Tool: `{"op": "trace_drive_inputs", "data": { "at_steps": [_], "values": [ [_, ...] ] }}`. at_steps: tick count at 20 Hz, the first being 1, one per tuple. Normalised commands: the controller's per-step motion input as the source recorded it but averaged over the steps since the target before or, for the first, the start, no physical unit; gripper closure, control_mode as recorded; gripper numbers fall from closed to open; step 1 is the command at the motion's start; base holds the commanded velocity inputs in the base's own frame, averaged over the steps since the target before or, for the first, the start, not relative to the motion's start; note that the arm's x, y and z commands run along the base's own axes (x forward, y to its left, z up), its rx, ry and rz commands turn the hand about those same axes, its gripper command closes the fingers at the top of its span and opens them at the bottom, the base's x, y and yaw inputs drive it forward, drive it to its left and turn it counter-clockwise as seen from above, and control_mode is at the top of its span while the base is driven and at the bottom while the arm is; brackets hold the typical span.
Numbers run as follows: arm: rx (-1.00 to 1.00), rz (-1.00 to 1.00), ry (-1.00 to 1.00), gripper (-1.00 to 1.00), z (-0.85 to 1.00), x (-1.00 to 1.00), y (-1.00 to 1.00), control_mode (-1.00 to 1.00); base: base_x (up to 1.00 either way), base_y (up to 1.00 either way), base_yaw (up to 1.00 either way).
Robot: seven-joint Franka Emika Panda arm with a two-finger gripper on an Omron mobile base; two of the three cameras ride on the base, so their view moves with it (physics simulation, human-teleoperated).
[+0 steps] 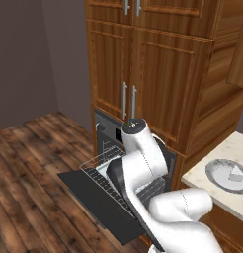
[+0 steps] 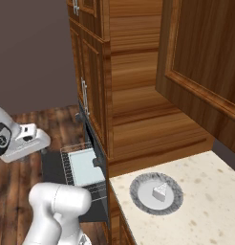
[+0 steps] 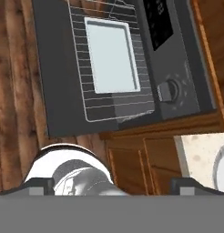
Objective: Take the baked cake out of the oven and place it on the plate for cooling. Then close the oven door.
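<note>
Gripper [image 3: 112, 187] jaws stand wide apart and hold nothing, looking down from above the oven door [image 1: 96, 202], which lies folded flat over the wood floor [image 1: 29, 158]. Past its hinge edge a wire rack [image 3: 114, 98] is drawn out with a pale baking tray [image 3: 112, 54] on it, clear space all round. Beyond sits the oven [image 3: 175, 54] front with its round knob [image 3: 168, 90]. Well off to the side, on the stone counter [image 2: 205, 206], the baked cake [image 2: 160, 192] rests in the plate [image 2: 138, 191].
</note>
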Motion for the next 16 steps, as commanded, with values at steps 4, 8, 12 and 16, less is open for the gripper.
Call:
{"op": "trace_drive_inputs", "data": {
  "at_steps": [4,8,12,16],
  "values": [
    [-0.06,0.33,0.20,-1.00,-0.41,0.98,0.25,-1.00,0.00,0.00,0.00],
    [-0.06,0.37,0.28,-1.00,-0.37,0.99,0.03,-1.00,0.00,0.00,0.00],
    [-0.09,0.40,0.28,-1.00,-0.55,0.63,0.20,-1.00,0.00,0.00,0.00],
    [-0.17,0.31,0.22,-1.00,-0.56,0.40,0.40,-1.00,0.00,0.00,0.00]
  ]
}}
